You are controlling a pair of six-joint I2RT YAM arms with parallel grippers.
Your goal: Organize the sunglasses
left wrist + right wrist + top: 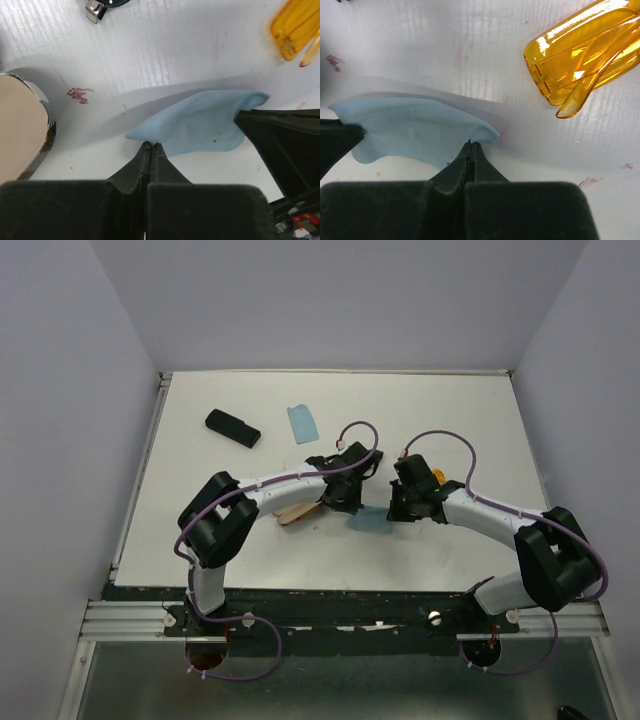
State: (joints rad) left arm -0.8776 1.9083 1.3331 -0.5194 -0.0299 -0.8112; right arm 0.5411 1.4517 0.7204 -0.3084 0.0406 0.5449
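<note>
Left end effector (pixel 150 145): closed, pinching one corner of a light blue cloth (pixel 200 125). Right end effector (pixel 471 142): closed, pinching the opposite corner of the same cloth, which sagged between them just above the white bench (pixel 450 410). Orange wraparound sunglasses (pixel 585 55): on the bench, folded, just beside the right end effector, apart from the cloth. Black-framed sunglasses (pixel 96 11): only a hinged corner showed at the left wrist view's top edge. Plaid case (pixel 25 130): beside the left end effector. Black case (pixel 233 427) and second blue cloth (pixel 303 422): far left of bench.
</note>
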